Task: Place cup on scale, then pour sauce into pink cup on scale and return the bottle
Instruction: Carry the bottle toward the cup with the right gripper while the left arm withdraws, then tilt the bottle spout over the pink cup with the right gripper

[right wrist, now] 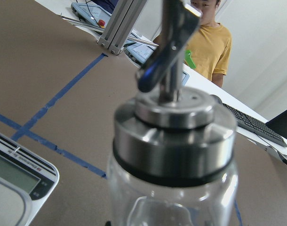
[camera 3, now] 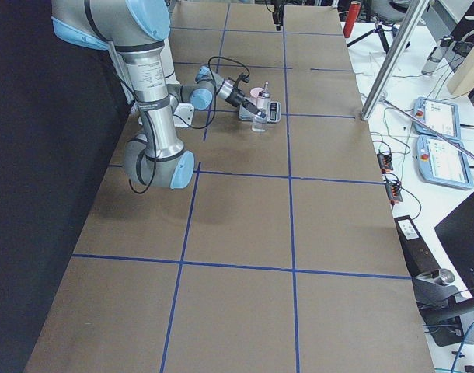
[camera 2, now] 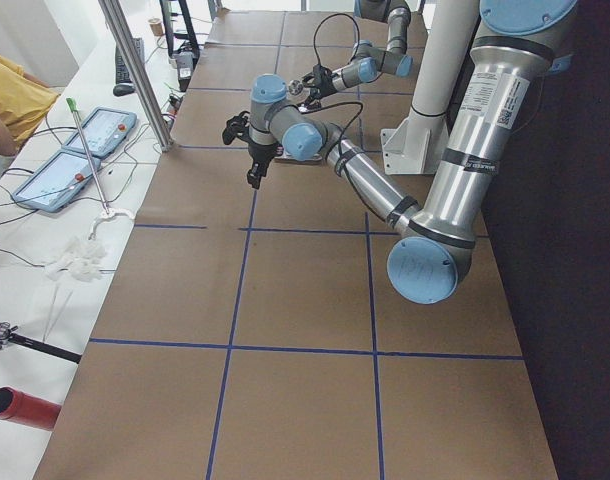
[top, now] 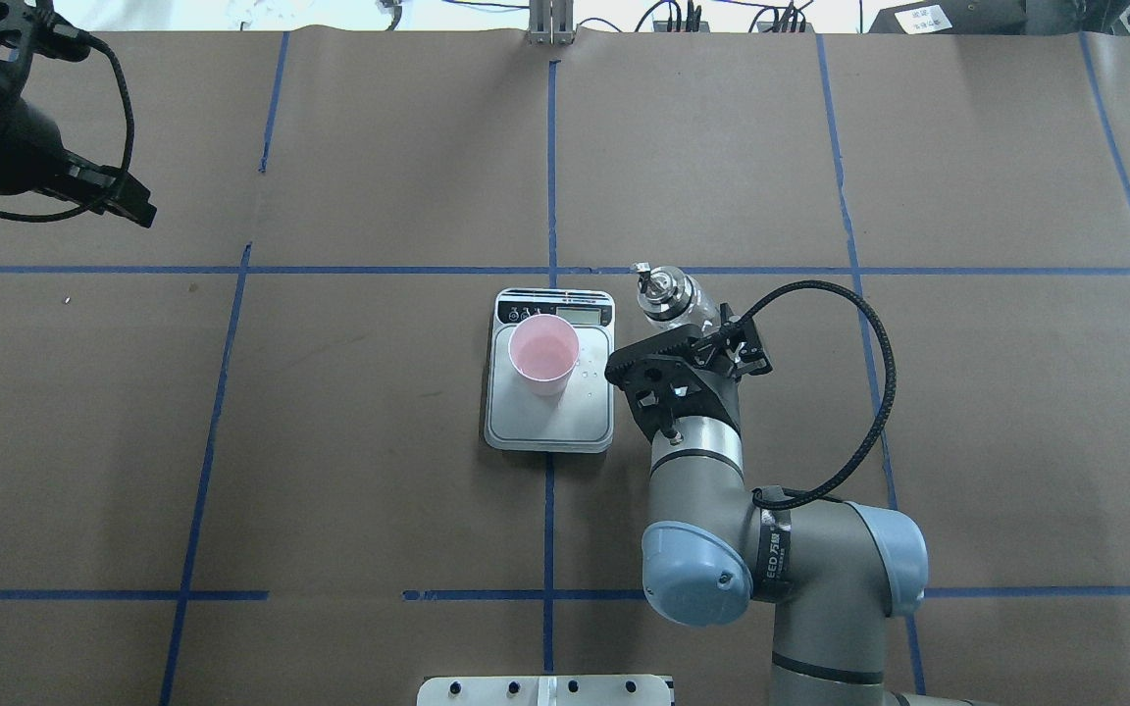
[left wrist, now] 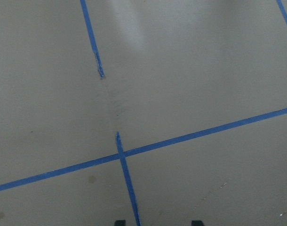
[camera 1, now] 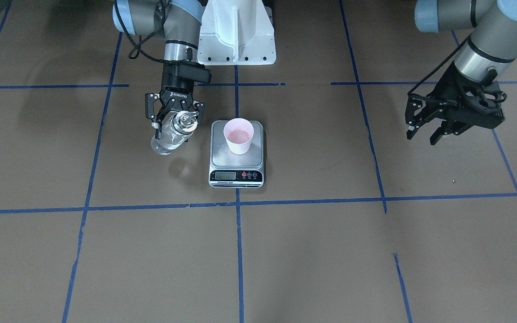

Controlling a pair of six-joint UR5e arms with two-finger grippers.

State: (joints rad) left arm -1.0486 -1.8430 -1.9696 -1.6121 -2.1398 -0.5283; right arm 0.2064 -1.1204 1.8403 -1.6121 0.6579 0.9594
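The pink cup (camera 1: pixel 238 136) stands on the silver platform of the scale (camera 1: pixel 219 154), and a little liquid shows in its bottom. My right gripper (camera 1: pixel 175 123) is shut on the clear glass bottle (camera 1: pixel 171 134), holding it by the body just beside the scale, on the robot's right of it. The bottle (top: pixel 668 294) leans slightly and its silver spout cap (right wrist: pixel 174 127) fills the right wrist view. Clear sauce is visible in its lower part. My left gripper (camera 1: pixel 421 137) hangs open and empty far off to the robot's left, above bare table.
Brown paper with blue tape lines (camera 1: pixel 238 251) covers the table. The white robot base (camera 1: pixel 237 31) stands behind the scale. A person in a yellow shirt (right wrist: pixel 207 44), tablets (camera 2: pixel 80 150) and cables sit beyond the table's far edge.
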